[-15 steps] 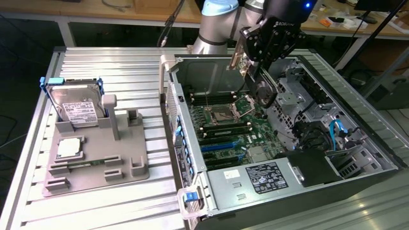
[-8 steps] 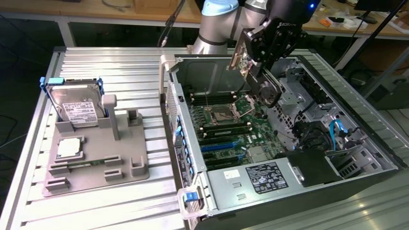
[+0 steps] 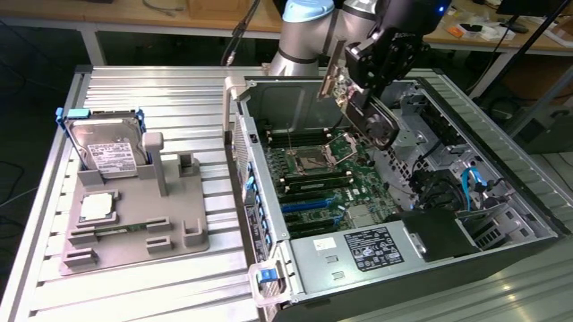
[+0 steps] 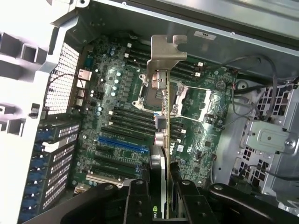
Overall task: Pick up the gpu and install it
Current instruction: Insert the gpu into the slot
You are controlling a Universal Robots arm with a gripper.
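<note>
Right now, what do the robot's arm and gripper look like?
The arm is a thick silver-grey metal tube with a light blue joint cap. Its wrist section is black, with a small blue light near it. The gripper is glossy black, with two blocky fingers that carry small round fasteners.

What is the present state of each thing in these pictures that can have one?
Thin black gpu card with silvery bracket: held over the green motherboard, not seated.
Gripper: shut on the gpu card.
Black computer case: open.
Metal CPU socket: lid raised.
Silver hard drive with blue handles: upright in grey holder.
Small square silver CPU chip: flat on holder.
</note>
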